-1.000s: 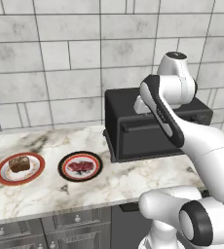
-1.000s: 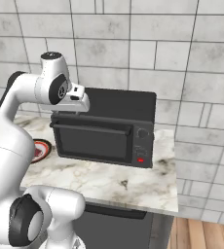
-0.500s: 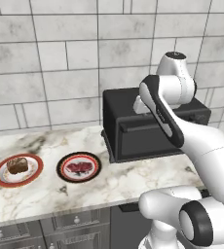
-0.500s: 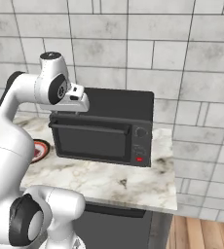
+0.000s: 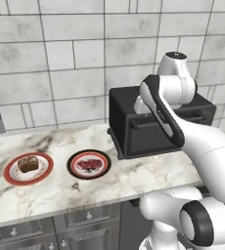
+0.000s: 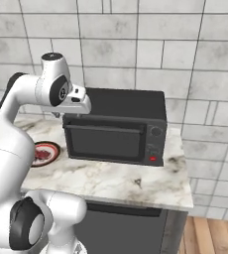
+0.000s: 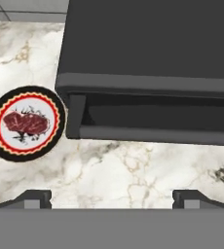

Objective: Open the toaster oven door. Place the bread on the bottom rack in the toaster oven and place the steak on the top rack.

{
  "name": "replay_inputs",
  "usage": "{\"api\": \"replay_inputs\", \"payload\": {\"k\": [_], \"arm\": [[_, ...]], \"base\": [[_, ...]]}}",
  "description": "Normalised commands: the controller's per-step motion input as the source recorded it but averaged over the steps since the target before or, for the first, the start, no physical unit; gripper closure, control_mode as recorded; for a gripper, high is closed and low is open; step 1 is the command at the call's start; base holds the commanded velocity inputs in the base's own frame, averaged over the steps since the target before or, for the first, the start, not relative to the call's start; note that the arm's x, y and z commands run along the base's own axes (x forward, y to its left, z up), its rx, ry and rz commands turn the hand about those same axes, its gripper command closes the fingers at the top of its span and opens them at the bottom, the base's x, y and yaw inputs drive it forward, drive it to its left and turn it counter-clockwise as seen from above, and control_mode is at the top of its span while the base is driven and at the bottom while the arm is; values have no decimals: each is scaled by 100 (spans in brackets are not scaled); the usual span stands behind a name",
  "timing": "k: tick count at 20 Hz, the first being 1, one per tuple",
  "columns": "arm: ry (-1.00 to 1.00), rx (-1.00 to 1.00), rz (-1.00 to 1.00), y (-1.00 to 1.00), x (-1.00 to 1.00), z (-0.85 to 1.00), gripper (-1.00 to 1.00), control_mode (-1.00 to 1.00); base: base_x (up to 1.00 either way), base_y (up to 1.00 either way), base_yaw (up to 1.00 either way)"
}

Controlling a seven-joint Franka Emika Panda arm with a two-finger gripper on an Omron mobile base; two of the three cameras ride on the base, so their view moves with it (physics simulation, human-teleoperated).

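The black toaster oven stands on the counter against the tiled wall. The toaster oven door is shut, its bar handle jutting out in front of it. My gripper hovers above the oven's front left corner and looks straight down, open, with nothing between its fingertips. The steak lies on a black-rimmed plate left of the oven. The bread rests on a red-rimmed plate further left. The top rack and bottom rack are hidden behind the shut door.
The marble counter ends at a front edge above grey drawers. Its right end stops just past the oven, over a wood floor. Control knobs and a red button sit on the oven's right front.
The whole picture has shifted a little to the right in both base views, so the base has moved. The arm keeps about the same pose over the oven's front.
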Motion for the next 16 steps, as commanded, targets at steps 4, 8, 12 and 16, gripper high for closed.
{"api": "replay_inputs", "payload": {"k": [4,8,12,16], "arm": [[0,0,0,0,0,0,-100,100],[0,0,0,0,0,0,-100,100],[0,0,0,0,0,0,-100,100],[0,0,0,0,0,0,-100,100]], "base": [[-49,28,0],[-12,40,0],[-1,53,-2],[-1,51,0]]}}
